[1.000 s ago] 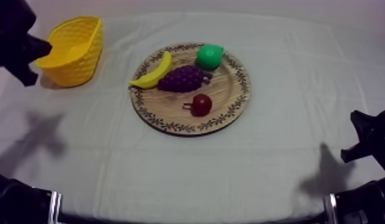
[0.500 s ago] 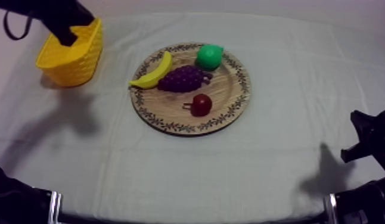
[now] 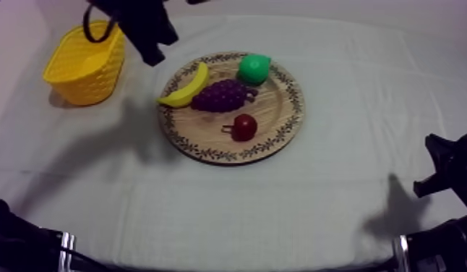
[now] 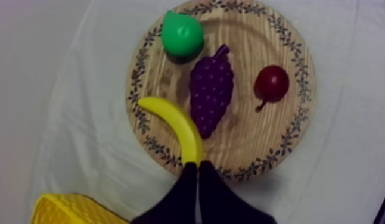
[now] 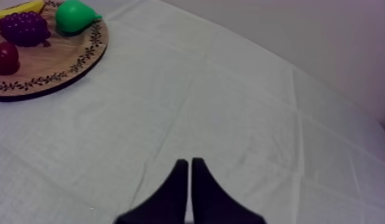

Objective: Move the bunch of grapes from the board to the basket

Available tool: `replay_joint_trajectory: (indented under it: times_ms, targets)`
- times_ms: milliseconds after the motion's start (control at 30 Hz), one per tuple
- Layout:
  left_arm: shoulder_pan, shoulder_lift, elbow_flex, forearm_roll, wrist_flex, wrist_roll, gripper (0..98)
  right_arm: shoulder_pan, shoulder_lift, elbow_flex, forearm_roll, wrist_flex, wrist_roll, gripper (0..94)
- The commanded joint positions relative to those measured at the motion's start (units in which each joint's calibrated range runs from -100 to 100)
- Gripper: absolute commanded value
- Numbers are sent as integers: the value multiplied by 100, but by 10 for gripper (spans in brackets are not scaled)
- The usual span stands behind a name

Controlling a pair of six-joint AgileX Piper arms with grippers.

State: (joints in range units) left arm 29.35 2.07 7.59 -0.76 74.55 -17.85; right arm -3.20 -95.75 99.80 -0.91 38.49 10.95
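The purple bunch of grapes (image 3: 222, 95) (image 4: 211, 95) lies in the middle of the round wooden board (image 3: 207, 135) (image 4: 248, 137), between a banana (image 3: 186, 87) (image 4: 176, 125), a green pear (image 3: 253, 69) and a small red fruit (image 3: 243, 127). The yellow basket (image 3: 87, 61) (image 4: 70, 210) stands at the back left. My left gripper (image 3: 153, 54) (image 4: 198, 168) hangs shut between basket and board, its tip over the board's rim by the banana's end. My right gripper (image 3: 424, 189) (image 5: 189, 162) rests shut over bare cloth at the right, with nothing in it.
The pear (image 4: 182, 34) and the red fruit (image 4: 271, 83) flank the grapes on the board. In the right wrist view the board (image 5: 58, 59) with the grapes (image 5: 25, 27) lies far off across open cloth. Open cloth lies in front of the board.
My left arm has swung rightward from beside and over the basket to the gap between basket and board. The fruit, the basket and the right arm have not moved.
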Motion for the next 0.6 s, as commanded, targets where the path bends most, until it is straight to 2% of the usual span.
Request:
replay_joint_trajectory:
  times_ms: [0,200,567]
  targets:
    - [99,290,-293,-23,158,46,11,-2,-1,-2,0,-3,1,3]
    - [240,754,-696,-51,406,104,93,-2,-1,-2,0,-3,1,3]
    - [510,1246,-1082,-268,644,255,462,-2,-1,-2,0,-3,1,3]
